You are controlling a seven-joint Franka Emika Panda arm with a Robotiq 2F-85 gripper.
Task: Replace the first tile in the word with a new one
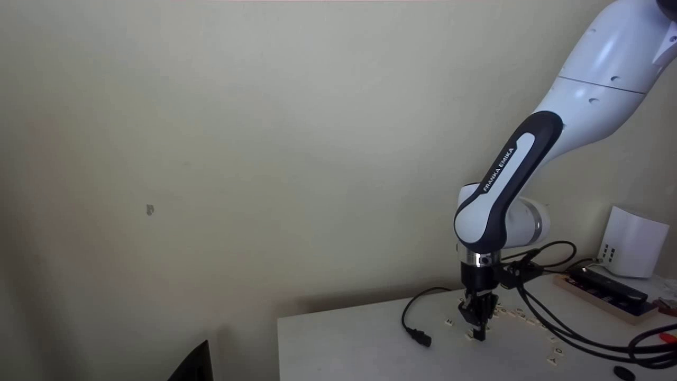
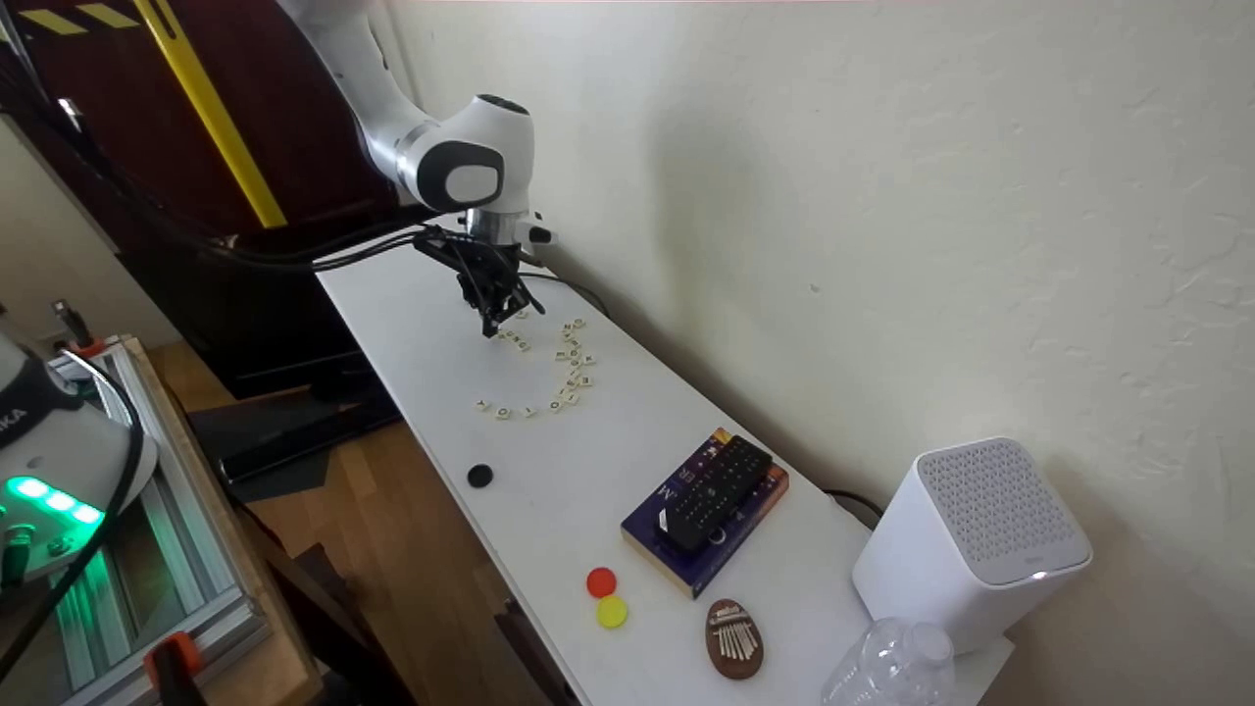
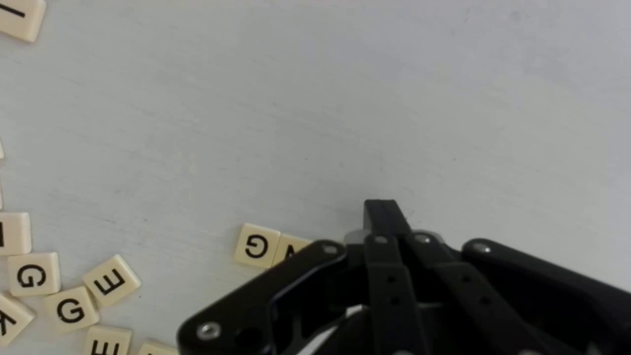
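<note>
1. In the wrist view the claw (image 3: 384,207) is seen closed up, its fingers (image 3: 389,224) pressed together, with nothing seen in its grip.
2. Near the claw's tip, between 8 and 9 o'clock, a G tile (image 3: 257,245) is set against a neighbouring tile (image 3: 290,246), which is partly covered by the claw.
3. In an exterior view a row of tiles (image 2: 513,339) is shown running from beside the claw's tip toward 4 o'clock; which one stands first cannot be told.
4. Loose tiles (image 2: 585,382) are strewn on the counter (image 2: 588,461), in a curve from the claw's 3 o'clock round to 6 o'clock.
5. Well apart, between 4 and 5 o'clock, a remote (image 2: 716,490) is carried by a book (image 2: 732,529).
</note>
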